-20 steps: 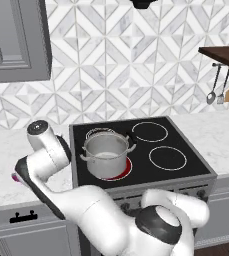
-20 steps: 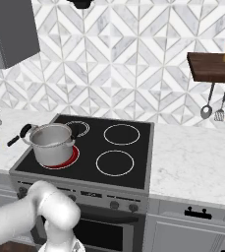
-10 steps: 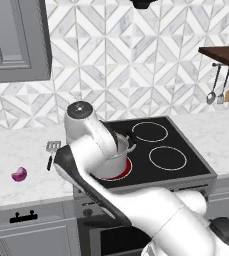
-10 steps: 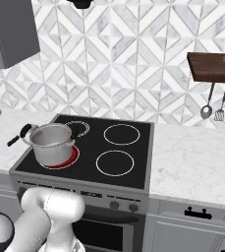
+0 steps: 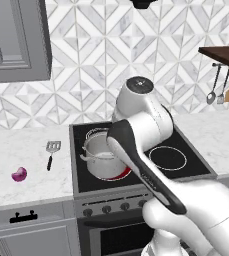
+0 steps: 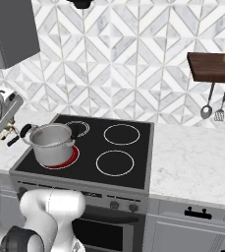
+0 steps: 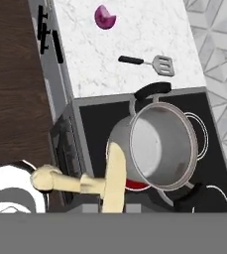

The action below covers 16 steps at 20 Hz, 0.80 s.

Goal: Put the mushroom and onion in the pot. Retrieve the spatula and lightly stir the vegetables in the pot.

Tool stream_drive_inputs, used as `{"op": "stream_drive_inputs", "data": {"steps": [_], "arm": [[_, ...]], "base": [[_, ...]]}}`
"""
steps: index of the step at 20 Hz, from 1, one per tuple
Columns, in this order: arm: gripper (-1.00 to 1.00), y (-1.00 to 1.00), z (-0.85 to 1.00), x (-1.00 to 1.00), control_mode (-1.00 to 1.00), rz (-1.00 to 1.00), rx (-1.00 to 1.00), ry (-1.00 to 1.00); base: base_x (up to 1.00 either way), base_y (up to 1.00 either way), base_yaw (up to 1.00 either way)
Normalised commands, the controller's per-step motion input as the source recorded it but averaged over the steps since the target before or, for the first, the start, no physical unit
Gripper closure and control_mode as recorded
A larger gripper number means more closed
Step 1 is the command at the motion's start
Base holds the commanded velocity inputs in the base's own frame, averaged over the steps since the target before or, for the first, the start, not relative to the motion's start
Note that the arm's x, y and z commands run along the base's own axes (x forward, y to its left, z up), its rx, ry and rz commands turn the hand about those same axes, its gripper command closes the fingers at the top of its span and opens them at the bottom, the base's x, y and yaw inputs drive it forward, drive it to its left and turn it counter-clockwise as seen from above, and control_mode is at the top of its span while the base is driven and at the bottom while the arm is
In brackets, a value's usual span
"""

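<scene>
The steel pot stands on the front left burner and its pale inside holds nothing; it shows also as the pot and the pot. My gripper hangs in front of the pot, above its rim height, shut on the pale tan mushroom, which looms large at the bottom of the hand view. The purple-red onion lies on the marble counter left of the stove, also seen as the onion. Between onion and stove lies the spatula, the same spatula with slotted head and black handle.
The burner glows red under the pot. Three more burners lie on the black cooktop. At the right, a ladle and other utensils hang under a wooden shelf. A grey wall cabinet hangs at the upper left.
The arm has swung from over the left counter to the right, to the pot. The onion and the spatula, earlier partly behind the arm, now lie in plain sight.
</scene>
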Motion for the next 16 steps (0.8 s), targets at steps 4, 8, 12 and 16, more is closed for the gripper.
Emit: {"op": "stream_drive_inputs", "data": {"steps": [4, 8, 12, 16], "arm": [[1.0, -0.49, -0.71, 0.98, -1.0, 0.02, -0.1, 0.15], [1.0, 0.02, -0.92, 0.95, -1.0, 0.0, -0.04, 0.0], [1.0, 0.01, -0.56, 0.79, -1.0, -0.02, 0.0, 0.0], [1.0, 0.0, -0.38, 0.67, -1.0, 0.0, 0.0, 0.0]], "base": [[0.0, 0.0, 0.0], [0.0, 0.0, 0.0], [0.0, 0.0, 0.0], [0.0, 0.0, 0.0]]}}
